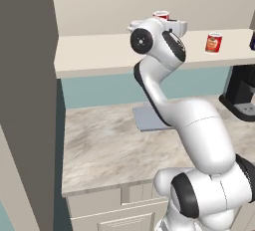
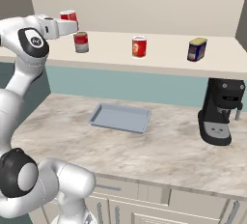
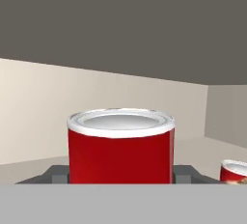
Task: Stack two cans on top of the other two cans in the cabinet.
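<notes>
Nearest the hand camera stands a red cylindrical can with a silver rim (image 3: 120,146), gripped on both sides by the dark finger tips (image 3: 55,175) of the gripper (image 2: 69,25), whose jaws are closed on it. From the right base view the white arm with dark joints (image 2: 29,42) rises at the left, bends at a high elbow and reaches level into the wide pale beige open cabinet (image 2: 159,54), holding that can just above a second can, red on top and grey below (image 2: 81,42), which stands on the shelf; whether the two touch cannot be told. Further along the shelf stand an orange-red can with a pale yellowish label (image 2: 139,47) and, well apart from it, a dark blue can with a yellow top (image 2: 197,49). No writing on any label can be read. Open shelf lies between the cans. On the marbled counter (image 2: 159,150) below rest a flat grey tray (image 2: 119,118) and a black coffee machine (image 2: 221,112), well apart, with bare counter between them.
</notes>
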